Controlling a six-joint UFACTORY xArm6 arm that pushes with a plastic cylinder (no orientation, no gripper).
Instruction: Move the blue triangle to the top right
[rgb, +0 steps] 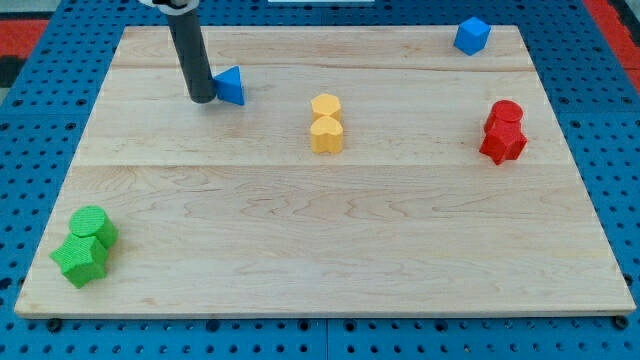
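Note:
The blue triangle lies on the wooden board in its upper left part. My tip rests on the board just left of the triangle, touching or nearly touching its left side. The dark rod rises from there to the view's top edge. A blue cube sits near the board's top right corner.
Two yellow blocks stand together near the upper middle. Two red blocks sit at the right. Two green blocks sit at the bottom left corner. A blue pegboard surrounds the board.

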